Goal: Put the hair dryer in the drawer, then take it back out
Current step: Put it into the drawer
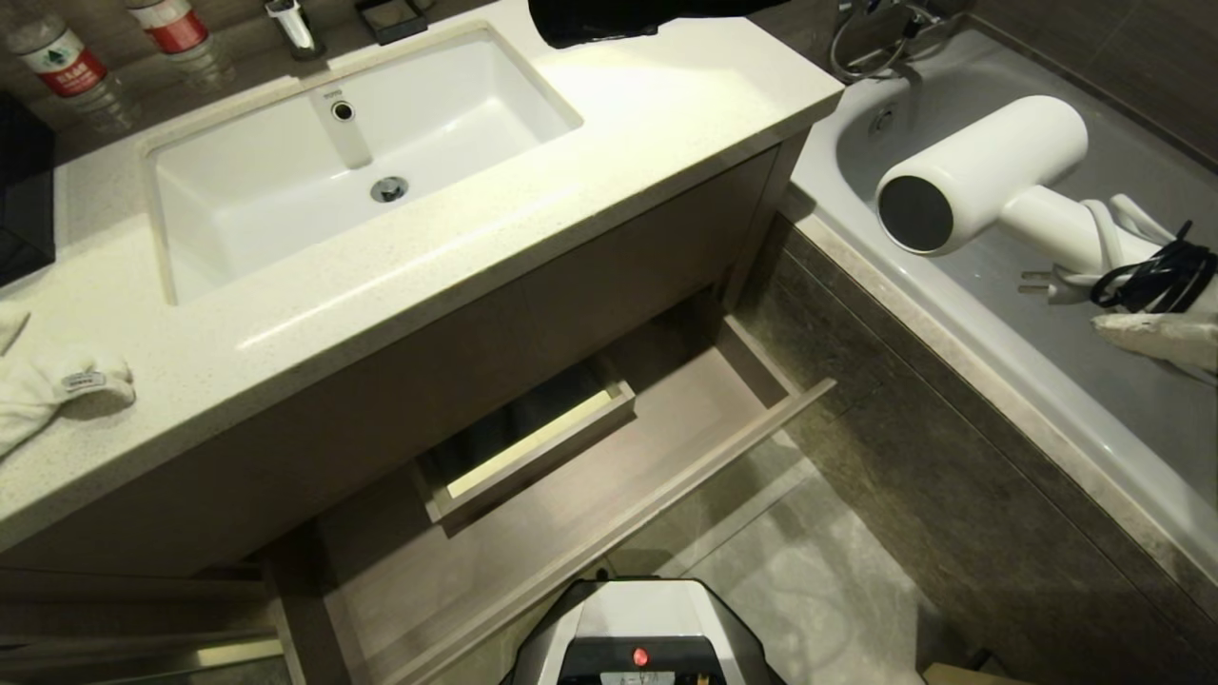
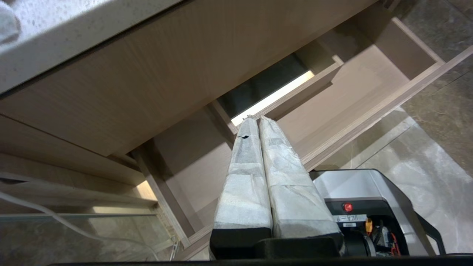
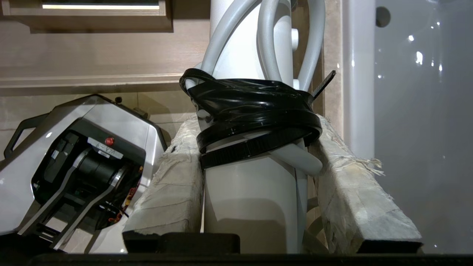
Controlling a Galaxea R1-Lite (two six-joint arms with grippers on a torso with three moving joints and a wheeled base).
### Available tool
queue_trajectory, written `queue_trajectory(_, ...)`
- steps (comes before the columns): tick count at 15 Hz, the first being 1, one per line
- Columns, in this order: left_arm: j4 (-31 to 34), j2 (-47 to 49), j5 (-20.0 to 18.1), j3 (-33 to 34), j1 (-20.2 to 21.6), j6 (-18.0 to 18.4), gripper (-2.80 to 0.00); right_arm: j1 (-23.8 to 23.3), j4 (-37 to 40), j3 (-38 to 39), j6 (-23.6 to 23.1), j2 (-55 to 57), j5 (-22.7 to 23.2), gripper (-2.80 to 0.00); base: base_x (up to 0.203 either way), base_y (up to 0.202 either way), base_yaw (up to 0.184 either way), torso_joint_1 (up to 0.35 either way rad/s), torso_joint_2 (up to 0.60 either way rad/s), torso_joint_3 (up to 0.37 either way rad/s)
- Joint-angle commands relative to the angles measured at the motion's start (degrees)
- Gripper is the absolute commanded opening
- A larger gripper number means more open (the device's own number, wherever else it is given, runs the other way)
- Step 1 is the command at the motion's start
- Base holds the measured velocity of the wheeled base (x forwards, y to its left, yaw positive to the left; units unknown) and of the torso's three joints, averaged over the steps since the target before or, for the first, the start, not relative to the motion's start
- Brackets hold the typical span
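Head view: white hair dryer (image 1: 990, 176) up in the air at right, above the bathtub (image 1: 961, 314), barrel pointing toward the vanity with dark round end facing the camera, handle running back to the right gripper (image 1: 1156, 333) at the frame's right edge. Coiled white cord with black strap (image 1: 1156, 276) sits on the handle right at the fingers. Right wrist view: right gripper (image 3: 255, 147) clamped on the hair dryer (image 3: 251, 192) handle, one wrapped finger (image 3: 173, 184) on each side, handle filling the gap between them, black strap (image 3: 255, 118) just past the fingertips. Drawer (image 1: 618, 457) pulled out below the sink counter (image 1: 457, 257), well apart from the dryer, lower and to its left; boxed cut-out at mid-back visible. Left wrist view: left gripper (image 2: 257, 120) fingers pressed together, holding nothing, hanging above the drawer (image 2: 354, 99), robot base (image 2: 369, 207) beside it.
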Motion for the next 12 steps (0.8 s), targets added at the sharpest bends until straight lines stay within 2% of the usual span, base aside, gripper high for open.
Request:
queue_trajectory(1, 0.0, 0.0, 0.0, 0.1, 0.0, 0.0, -2.8, 0.0, 0.1, 0.5, -0.2, -0.1, 0.0, -2.8, 0.0, 0.0, 0.0, -0.19, 0.31, 0.142)
queue_trajectory(12, 0.0, -0.1, 0.0, 0.0, 0.0, 0.0, -2.8, -0.5, 0.1, 1.8, -0.2, -2.0, 0.0, -2.8, 0.0, 0.0, 0.0, -0.185, 0.33, 0.136)
